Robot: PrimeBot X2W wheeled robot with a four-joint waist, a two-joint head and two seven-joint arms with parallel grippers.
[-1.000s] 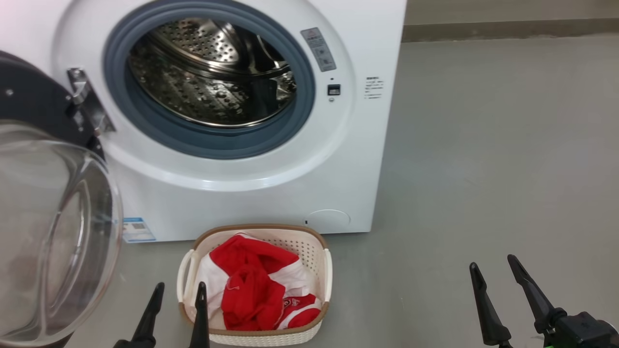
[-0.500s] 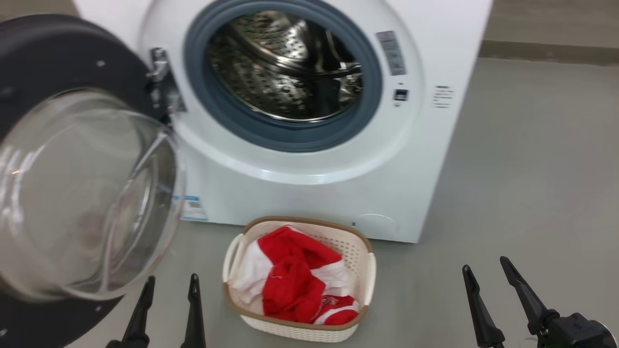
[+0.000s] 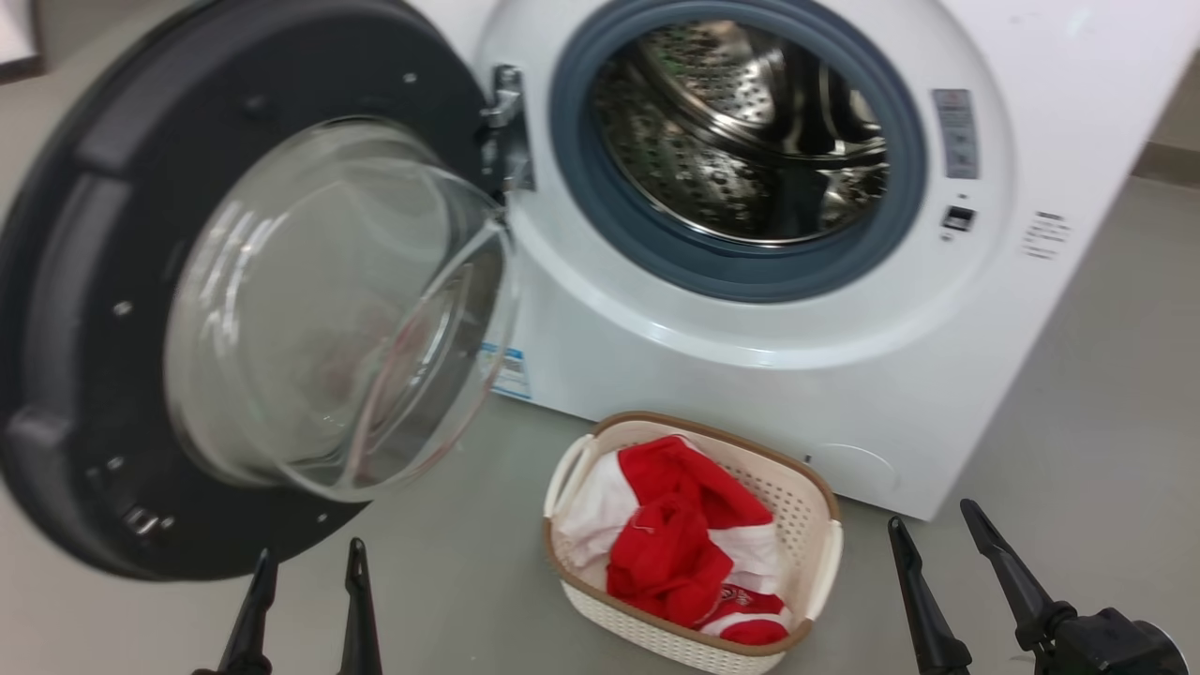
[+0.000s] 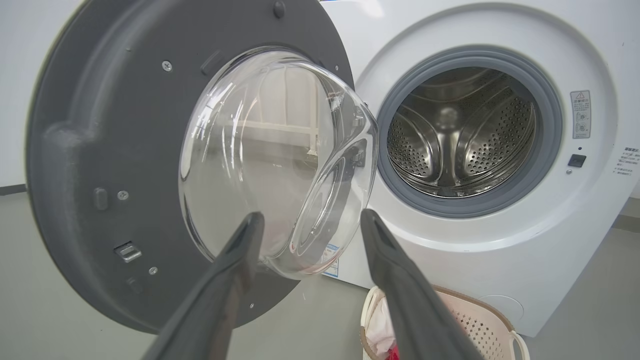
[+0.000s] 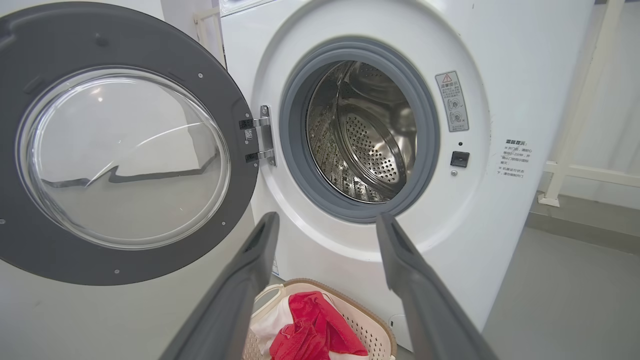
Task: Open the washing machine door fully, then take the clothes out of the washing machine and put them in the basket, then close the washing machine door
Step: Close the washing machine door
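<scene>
At 7 o'clock in the head view, the left gripper (image 3: pixel 310 548) has two thin black fingers that end in sharp points. At 5 o'clock, the right gripper (image 3: pixel 932 512) has the same pointy black fingers, growing out of a fat black block (image 3: pixel 1111 645). Up close, the fingers (image 4: pixel 395 270) look dark grey and smooth, wide at the bottom.

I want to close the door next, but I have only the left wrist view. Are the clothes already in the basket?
Observer: Yes, the head view shows the clothes piled red and white inside the basket.
Operator: Is the right gripper free?
Observer: The right gripper is open, holding nothing, right of the basket.
Operator: Anything at the hinge?
Observer: In the right wrist view, the hinge of the washing machine door is bare metal.
</scene>
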